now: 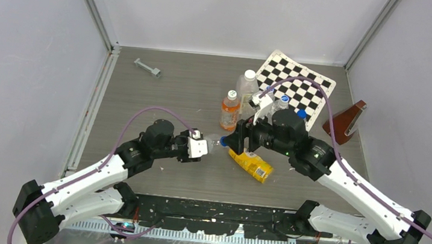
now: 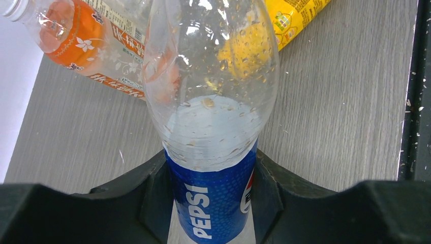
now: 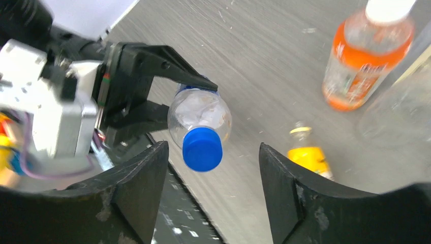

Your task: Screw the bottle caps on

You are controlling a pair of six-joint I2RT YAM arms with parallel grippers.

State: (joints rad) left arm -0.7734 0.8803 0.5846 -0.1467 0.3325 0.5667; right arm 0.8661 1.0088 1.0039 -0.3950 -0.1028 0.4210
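While the Pepsi bottle [image 2: 211,127] is clamped level by the left gripper [image 2: 211,168] as a brace for twisting, its blue cap [image 3: 202,148] is flanked, apparently untouched, by the spread jaws of the right gripper [image 3: 212,152].

Over the middle of the surface [image 1: 162,92], the left tool [image 2: 211,203] grips a Pepsi bottle [image 2: 213,127] around its lower body, neck pointing right. A cap [image 3: 202,148] sits on that neck, between the spread fingers of the right tool [image 3: 212,148], touching neither. Just in front and to the right, a juice bottle [image 1: 250,164] lies on its side. Behind stand a drink bottle [image 1: 230,110] and a taller bottle [image 1: 247,89]. A checkered board [image 1: 302,85] lies back right, a bolt [image 1: 147,67] back left.
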